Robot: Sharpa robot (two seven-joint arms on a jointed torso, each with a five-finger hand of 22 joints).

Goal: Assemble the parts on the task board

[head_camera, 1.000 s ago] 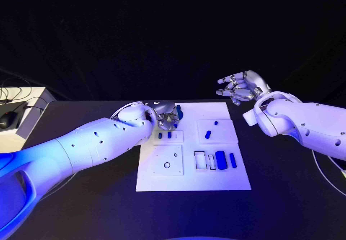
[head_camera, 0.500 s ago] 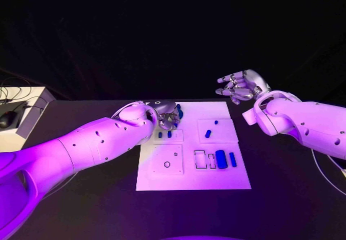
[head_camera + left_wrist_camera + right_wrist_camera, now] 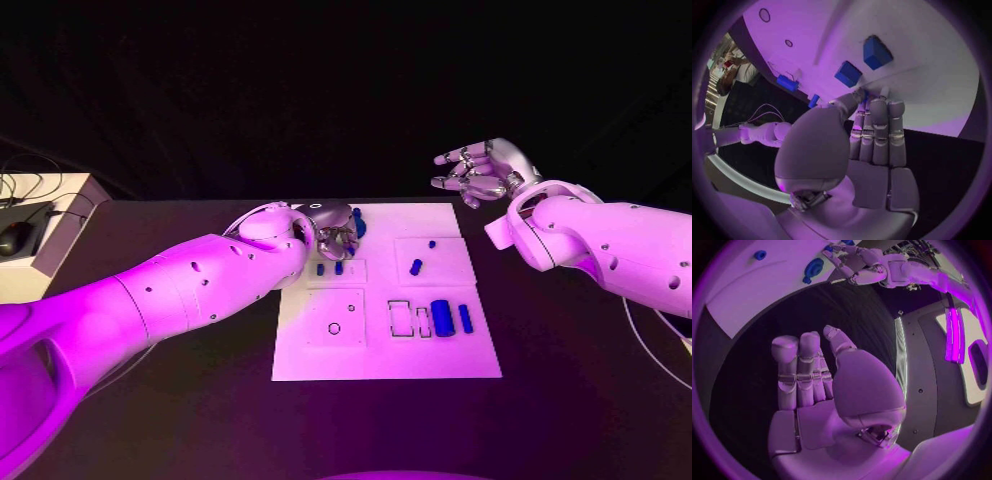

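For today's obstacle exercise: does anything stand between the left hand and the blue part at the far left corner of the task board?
Nothing visible does: the left hand is already at the blue part on the task board, fingertips beside it.

White task board point(image 3: 387, 355) flat mid-table (blue parts point(image 3: 443, 318) scattered on it).

Black table point(image 3: 173, 400) with the white task board point(image 3: 387, 360) at its middle.
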